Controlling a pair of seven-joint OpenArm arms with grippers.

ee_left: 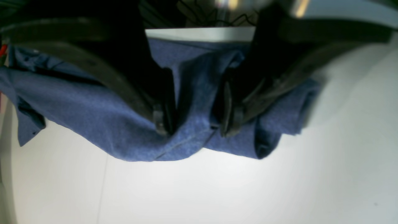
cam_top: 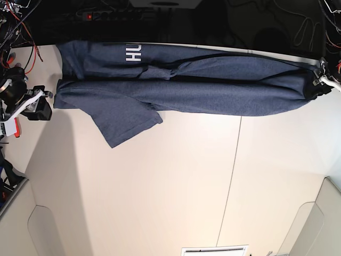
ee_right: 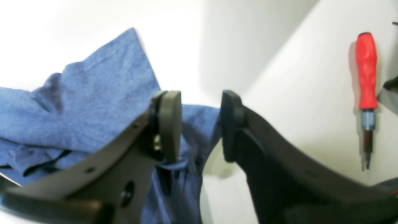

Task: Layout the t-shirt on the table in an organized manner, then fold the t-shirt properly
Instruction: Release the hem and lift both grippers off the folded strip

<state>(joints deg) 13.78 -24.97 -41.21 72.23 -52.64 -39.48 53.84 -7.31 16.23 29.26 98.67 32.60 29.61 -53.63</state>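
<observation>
- My left gripper (ee_left: 194, 124) stands with its two black fingers (ee_left: 160, 119) parted partway, their tips pressed down into a ridge of the heathered navy-blue cotton t-shirt (ee_left: 93, 105); the cloth bunches up between them, and I grip nothing.
- My right gripper (ee_right: 201, 126) is about half open; its left pad (ee_right: 169, 124) hovers above the shirt, the right pad stands clear of it, and nothing is held.
- Beside my right fingers a red-handled screwdriver (ee_right: 367, 77) lies on the surface.
- The smooth off-white table (cam_top: 170, 192) spreads bare toward the camera in the base view, a thin dark seam (cam_top: 232, 170) running across it.
- The shirt lies stretched in a long band along the table's far edge, one sleeve (cam_top: 125, 120) splayed nearward, white letters (cam_top: 133, 53) showing near the far rim.
- My grippers sit at opposite ends of that band.
</observation>
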